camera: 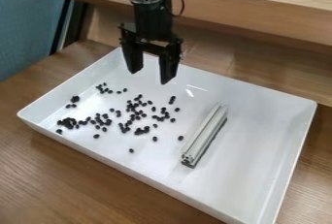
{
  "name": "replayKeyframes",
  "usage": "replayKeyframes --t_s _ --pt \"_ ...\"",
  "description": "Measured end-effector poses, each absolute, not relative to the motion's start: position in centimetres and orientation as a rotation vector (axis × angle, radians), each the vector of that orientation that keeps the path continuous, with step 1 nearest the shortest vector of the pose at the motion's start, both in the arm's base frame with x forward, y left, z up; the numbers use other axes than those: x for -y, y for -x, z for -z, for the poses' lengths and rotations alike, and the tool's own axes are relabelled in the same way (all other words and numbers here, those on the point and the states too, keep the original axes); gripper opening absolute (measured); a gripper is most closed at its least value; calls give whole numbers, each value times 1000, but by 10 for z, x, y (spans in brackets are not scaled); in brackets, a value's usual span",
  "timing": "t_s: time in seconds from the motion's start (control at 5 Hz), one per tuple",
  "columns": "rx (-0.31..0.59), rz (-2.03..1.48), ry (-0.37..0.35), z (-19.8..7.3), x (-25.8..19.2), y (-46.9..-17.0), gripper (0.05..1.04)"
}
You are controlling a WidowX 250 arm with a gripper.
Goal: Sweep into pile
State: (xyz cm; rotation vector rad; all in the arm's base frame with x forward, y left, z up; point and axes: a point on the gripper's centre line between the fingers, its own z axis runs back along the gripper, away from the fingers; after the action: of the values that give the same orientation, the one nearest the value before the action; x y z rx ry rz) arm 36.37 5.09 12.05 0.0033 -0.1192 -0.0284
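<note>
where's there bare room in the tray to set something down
The tray is barest between the metal bar and the picture's right-hand wall; another bare patch borders the bar's near end. Dark beans crowd the left half, and the gripper hangs over the back.

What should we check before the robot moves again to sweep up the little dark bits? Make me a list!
1. Tool open: ok, its two fingers are apart.
2. Bar held for sweeping: not ok, it lies in the tray, away from the tool.
3. Free space on both sides of the bar: ok, bare tray there.
4. Dark bits inside the tray: ok.
5. Dark bits in one pile: not ok, they're scattered, with some small clumps.
6. Bar not slippery: cannot tell.
</note>
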Motion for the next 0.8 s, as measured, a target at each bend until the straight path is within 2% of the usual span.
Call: replayKeyframes --t_s 0.2,0.6,0.8 --pt "77 23 5 -104 -51 -364 1001" --pt "58 92 58 -87 -2 -377 1001" --pt "88 94 80 -96 14 -386 1001"
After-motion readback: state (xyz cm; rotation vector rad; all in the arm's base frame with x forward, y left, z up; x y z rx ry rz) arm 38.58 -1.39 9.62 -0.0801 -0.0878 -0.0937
